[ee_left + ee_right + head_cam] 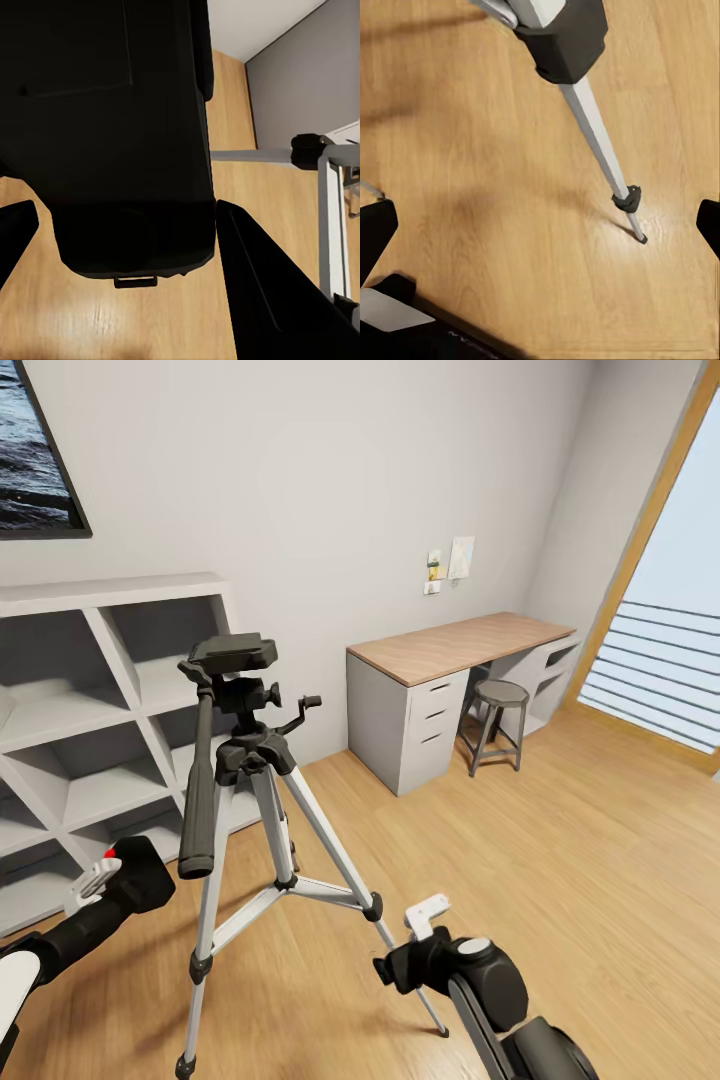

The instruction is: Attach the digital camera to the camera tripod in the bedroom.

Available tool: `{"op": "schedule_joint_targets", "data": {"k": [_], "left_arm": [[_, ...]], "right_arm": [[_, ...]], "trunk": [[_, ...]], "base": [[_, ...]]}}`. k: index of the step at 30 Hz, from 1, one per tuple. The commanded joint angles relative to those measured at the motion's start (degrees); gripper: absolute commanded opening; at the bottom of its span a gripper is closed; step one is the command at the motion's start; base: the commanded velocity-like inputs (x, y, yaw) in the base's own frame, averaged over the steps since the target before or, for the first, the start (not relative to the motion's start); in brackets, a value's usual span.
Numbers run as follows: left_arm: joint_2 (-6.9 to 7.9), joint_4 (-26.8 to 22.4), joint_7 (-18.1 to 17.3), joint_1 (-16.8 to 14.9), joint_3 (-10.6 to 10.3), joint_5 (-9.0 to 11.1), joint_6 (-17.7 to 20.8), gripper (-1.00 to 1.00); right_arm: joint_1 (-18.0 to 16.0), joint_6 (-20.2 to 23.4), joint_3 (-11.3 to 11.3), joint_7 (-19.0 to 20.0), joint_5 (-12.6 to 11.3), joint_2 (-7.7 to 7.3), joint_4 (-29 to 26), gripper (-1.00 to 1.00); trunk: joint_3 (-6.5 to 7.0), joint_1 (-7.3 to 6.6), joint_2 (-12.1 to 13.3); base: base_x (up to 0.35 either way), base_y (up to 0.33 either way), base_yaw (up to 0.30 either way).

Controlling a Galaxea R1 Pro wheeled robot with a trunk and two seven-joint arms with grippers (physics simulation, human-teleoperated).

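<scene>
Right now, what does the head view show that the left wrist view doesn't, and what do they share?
Head view alone: the camera tripod's head and pan handle, the white cube shelf, the desk, the stool, and the right gripper. Left wrist view alone: the digital camera's black body seen close up between the left gripper's fingers. Both share tripod legs, the wood floor and the grey wall.

In the head view there is 1 camera tripod with 3 silver legs at 6 o'clock, 1 digital camera at 8 o'clock, and 2 grippers: the left gripper and the right gripper. Toward 3 o'clock stand 1 desk with 3 drawers and 1 round stool. At 9 o'clock is 1 white cube shelf, with 1 framed picture at 10 o'clock.
</scene>
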Motion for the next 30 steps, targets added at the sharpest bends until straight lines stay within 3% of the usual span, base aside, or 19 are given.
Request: {"op": "schedule_joint_targets", "data": {"k": [1,4,6,8,10,12,15,16,18,30], "left_arm": [[0.01,-0.07,0.33,-0.02,0.04,0.47,0.3,-1.0],[0.02,-0.05,0.51,-0.01,0.04,0.45,0.29,-1.0],[0.03,-0.04,0.54,0.0,0.04,0.45,0.29,-1.0],[0.03,0.01,0.54,0.05,0.06,0.44,0.29,-1.0],[0.04,0.03,0.44,0.08,0.09,0.44,0.29,-1.0],[0.04,0.03,0.39,0.1,0.18,0.44,0.3,-1.0],[0.04,0.03,0.29,0.17,0.8,0.47,0.36,-1.0],[0.04,-0.01,0.15,0.37,2.37,0.52,0.56,-1.0],[0.04,-0.02,0.12,0.72,3.31,0.52,0.56,-1.0],[0.04,-0.03,0.05,0.84,3.67,0.55,0.54,-1.0]], "right_arm": [[0.73,0.26,0.14,0.17,0.02,-0.74,0.07,1.0],[2.92,0.26,0.47,0.16,0.03,-2.96,0.64,1.0],[3.64,0.26,0.53,0.18,0.05,-3.61,0.97,1.0],[5.74,0.26,0.62,0.22,0.09,-6.05,3.03,1.0],[6.31,0.26,0.66,0.26,0.07,-7.47,4.42,1.0],[6.51,0.26,0.68,0.27,0.05,-8.15,5.05,1.0],[6.8,0.26,0.72,0.31,0.01,-9.23,5.97,1.0],[7.11,0.26,0.75,0.42,-0.03,-10.4,7.0,1.0],[7.31,-0.11,0.81,0.48,-0.04,-10.98,7.55,1.0],[7.39,-0.39,0.82,0.51,-0.04,-11.22,7.58,1.0]], "trunk": [[-0.05,0.0,-0.03],[-0.05,0.0,-0.03],[-0.05,0.0,-0.03],[-0.05,0.0,-0.03],[-0.05,0.0,-0.03],[-0.05,0.0,-0.03],[-0.05,0.0,-0.03],[-0.05,0.0,-0.03],[-0.05,0.0,-0.03],[-0.05,0.0,-0.03]], "base": [[0.0,0.0,0.0],[0.0,0.0,0.0],[0.0,0.0,0.0],[0.0,0.0,0.0],[0.0,0.0,0.0],[0.0,0.0,0.0],[0.0,0.0,0.0],[0.0,0.099,0.0],[0.017,0.145,0.0],[0.009,0.04,0.0]]}}
